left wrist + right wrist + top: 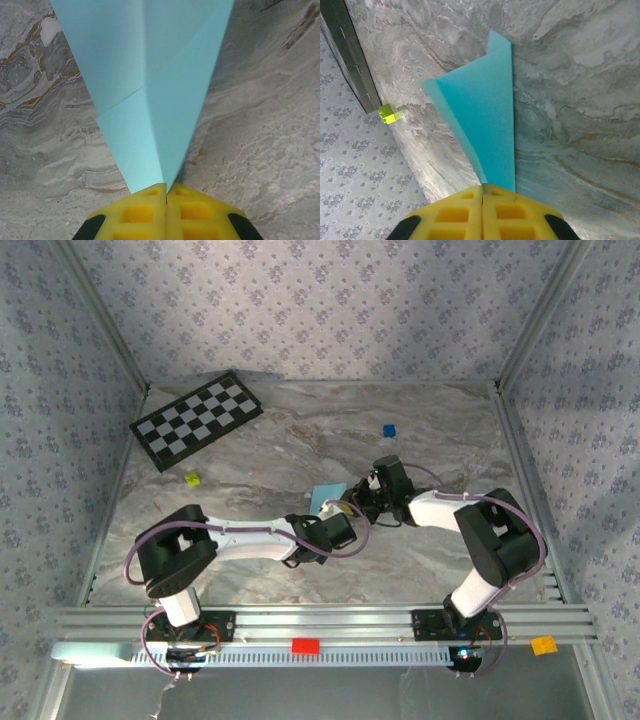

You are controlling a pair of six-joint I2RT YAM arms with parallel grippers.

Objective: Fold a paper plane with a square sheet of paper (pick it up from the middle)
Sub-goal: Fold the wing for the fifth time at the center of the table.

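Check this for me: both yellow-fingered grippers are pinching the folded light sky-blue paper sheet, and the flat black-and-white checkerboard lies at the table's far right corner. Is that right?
Not quite: the top external view shows the flat black-and-white checkerboard at the far left corner of the marble table. The left gripper and right gripper do pinch the folded light sky-blue paper sheet.

Sky-blue paper point(325, 498), folded lengthwise, tapering

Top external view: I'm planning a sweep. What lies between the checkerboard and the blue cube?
Nothing: the grey marble tabletop between the flat black-and-white checkerboard and the small blue cube is bare in the top external view.
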